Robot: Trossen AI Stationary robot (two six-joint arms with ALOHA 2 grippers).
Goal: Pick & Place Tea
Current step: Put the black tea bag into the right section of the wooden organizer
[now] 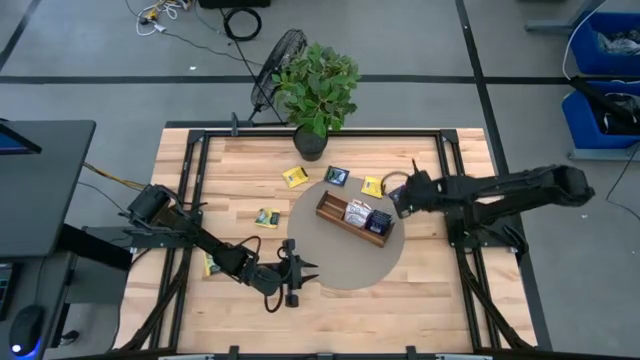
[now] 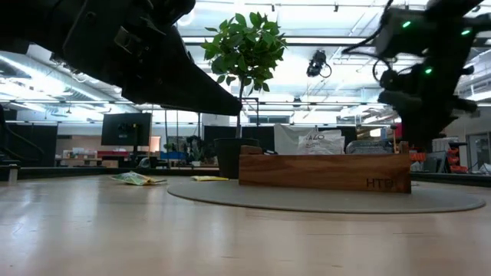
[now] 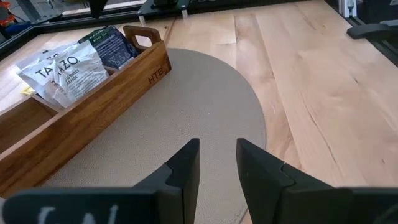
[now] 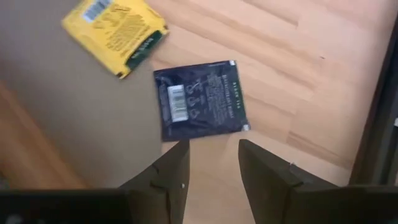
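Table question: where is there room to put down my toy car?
Free: the bare wood along the table front edge, right of the left gripper, and the round mat in front of the wooden box. Crowded: between plant and box, where tea packets lie.

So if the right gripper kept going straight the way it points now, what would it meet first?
Most likely the dark blue tea packet. In the right wrist view it lies flat just ahead of the right gripper, with its open fingers empty; the yellow packet lies further off to one side. How high the gripper sits is unclear.
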